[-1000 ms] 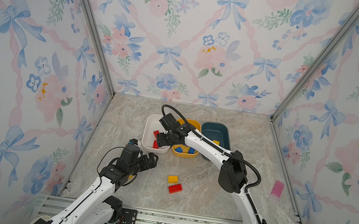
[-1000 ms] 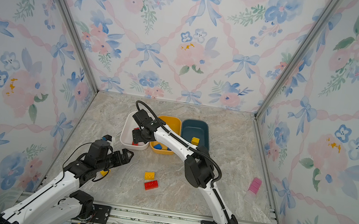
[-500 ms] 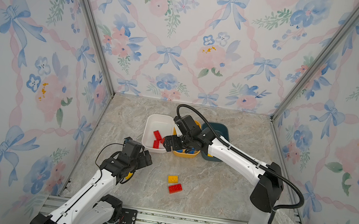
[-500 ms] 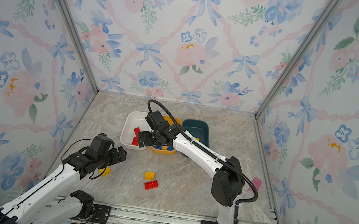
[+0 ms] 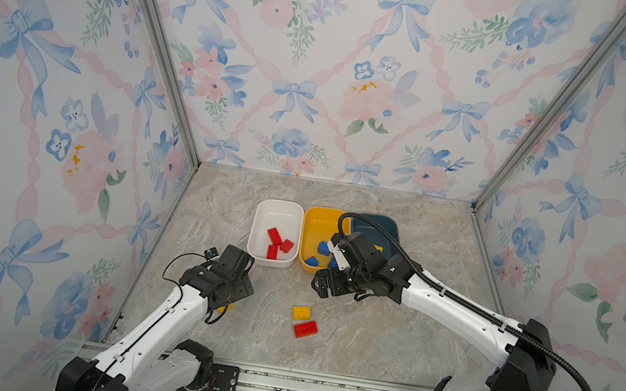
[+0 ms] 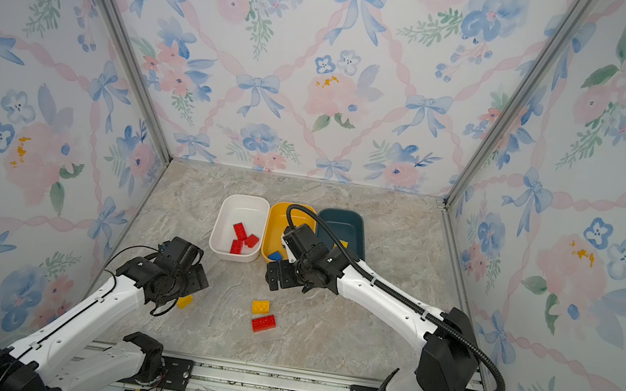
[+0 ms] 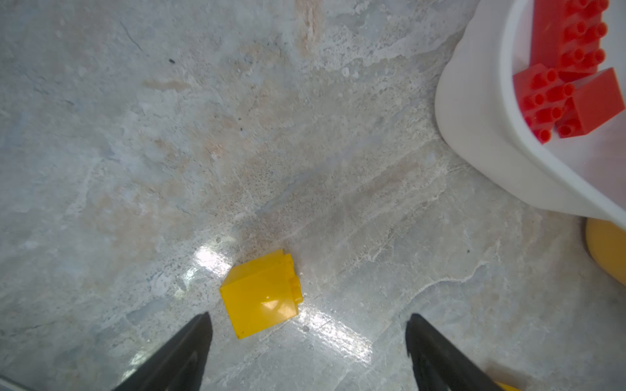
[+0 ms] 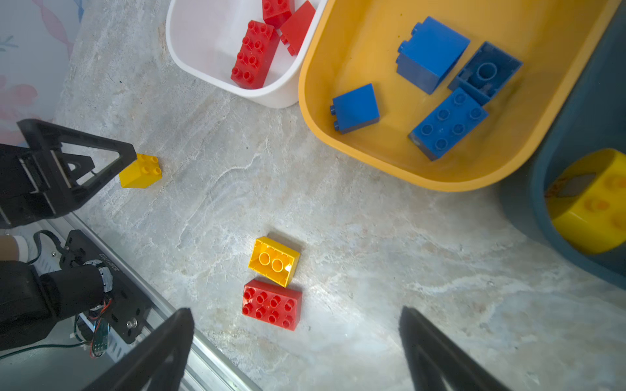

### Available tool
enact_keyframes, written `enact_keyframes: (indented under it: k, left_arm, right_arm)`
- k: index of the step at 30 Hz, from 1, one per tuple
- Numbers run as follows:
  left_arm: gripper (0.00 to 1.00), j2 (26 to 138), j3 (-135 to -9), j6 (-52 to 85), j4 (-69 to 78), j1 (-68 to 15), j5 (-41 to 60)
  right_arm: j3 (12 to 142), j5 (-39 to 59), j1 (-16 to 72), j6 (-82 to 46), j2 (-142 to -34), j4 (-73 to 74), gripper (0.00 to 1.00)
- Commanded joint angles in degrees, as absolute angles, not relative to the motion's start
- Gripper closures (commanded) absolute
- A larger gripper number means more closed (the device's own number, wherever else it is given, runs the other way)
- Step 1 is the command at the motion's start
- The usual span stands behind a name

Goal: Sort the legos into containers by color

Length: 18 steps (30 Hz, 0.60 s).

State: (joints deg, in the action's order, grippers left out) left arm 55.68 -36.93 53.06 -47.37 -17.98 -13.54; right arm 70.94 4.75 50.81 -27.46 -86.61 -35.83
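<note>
Left hand wide, empty, at small yellow brick; white tub nearby. Right hand wide, empty, facing red brick.

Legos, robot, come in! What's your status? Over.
Left gripper open at small yellow square plastic brick, not gripping. Right gripper open, empty. Upturned yellow brick, red oblong studded brick loose on marble table. No obstacle seen.

1. I count three containers: the white tub, a yellow-orange tub just beside it, and a teal tub farther from it.
2. Four red legos: three inside the white tub, one outside it.
3. Four blue legos, all outside it.
4. Three yellow legos, all outside it.
</note>
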Motion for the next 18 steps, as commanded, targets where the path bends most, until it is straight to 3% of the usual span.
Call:
enact_keyframes:
  k: [1, 18]
  left_arm:
    - [0.1, 57.54, -38.45, 54.96, -51.15, -17.66, -16.42]
    - [0.15, 67.32, -36.55, 56.6, -45.97, -16.87, -15.91]
  right_arm:
    - [67.5, 6.08, 49.86, -28.89, -83.11, -35.12, 0.03]
    - [59.94, 6.65, 47.21, -30.76, -74.28, -35.2, 0.03]
